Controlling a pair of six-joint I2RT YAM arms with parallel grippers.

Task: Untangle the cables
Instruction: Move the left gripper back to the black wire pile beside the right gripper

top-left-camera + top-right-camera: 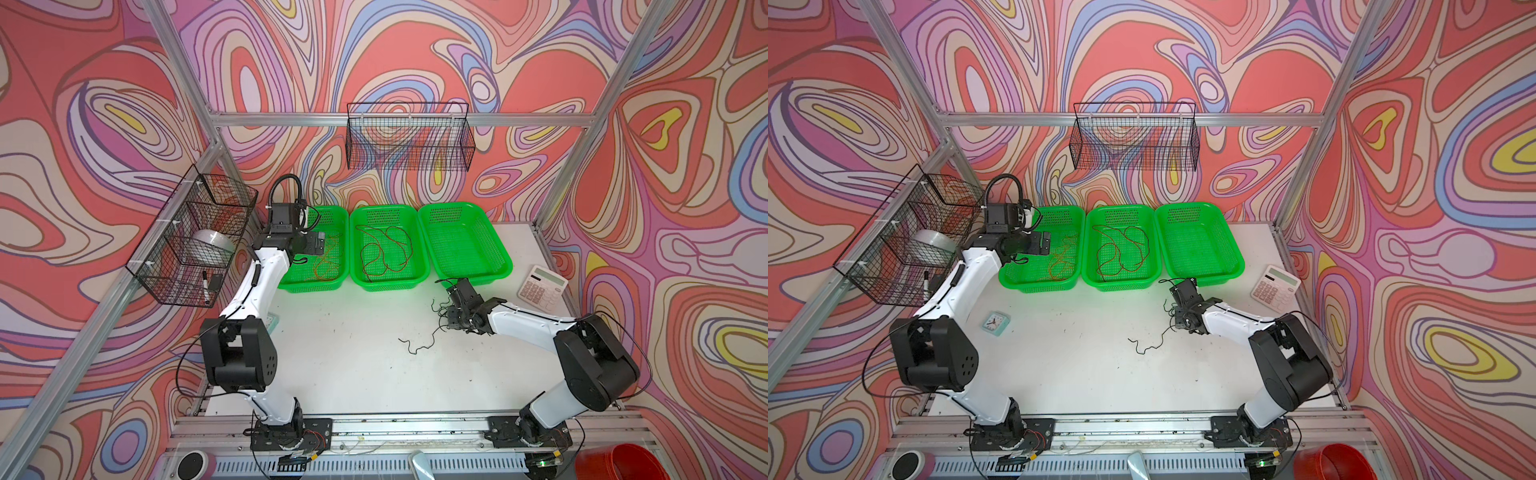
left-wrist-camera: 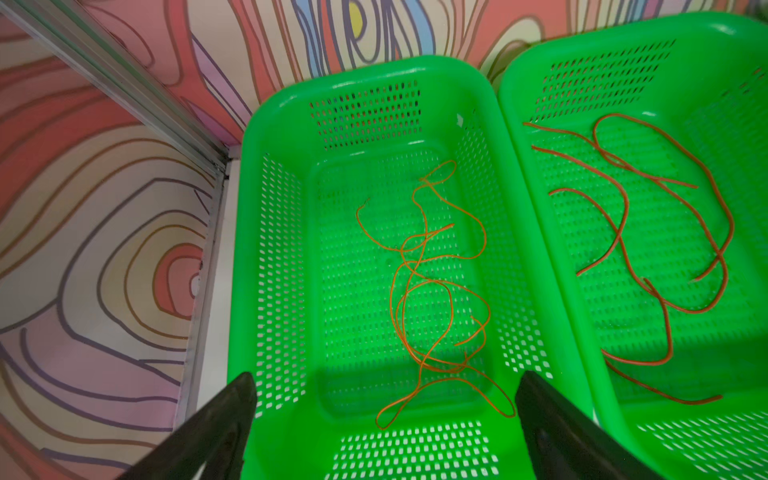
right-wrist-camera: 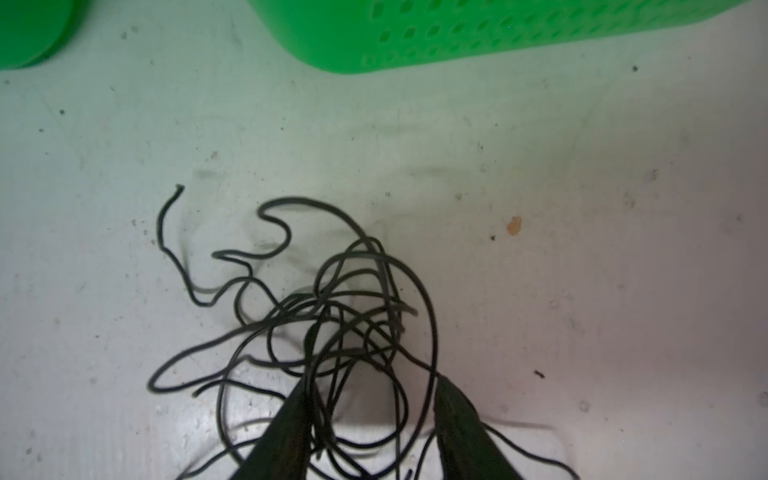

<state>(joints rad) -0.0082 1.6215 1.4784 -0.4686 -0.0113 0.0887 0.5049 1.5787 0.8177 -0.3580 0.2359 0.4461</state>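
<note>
Left fingers (image 2: 216, 432) spread, empty | right fingers (image 3: 286, 440) parted astride black cables (image 3: 332, 316) | risk: closing clamps several strands together, tightening tangle

Both top views look down from high on your whole worktop (image 1: 353, 374). Your left wrist camera peers closely into the left basket (image 2: 365, 68) and middle basket (image 2: 615, 45); your right sits low over the worktop.

A: Place type?
B: Robot lab cell, staged. Aluminium frame (image 1: 399, 119) boxes in a white table (image 1: 353, 374); swirl-print walls (image 1: 83, 124) on all sides.
A: Evidence?
B: Two robot arms (image 1: 266, 274) bolted to a rail (image 1: 407, 428) at frame bottom. Wire baskets (image 1: 409, 137) upper centre and left, green bins (image 1: 384, 282) mid-frame.
</note>
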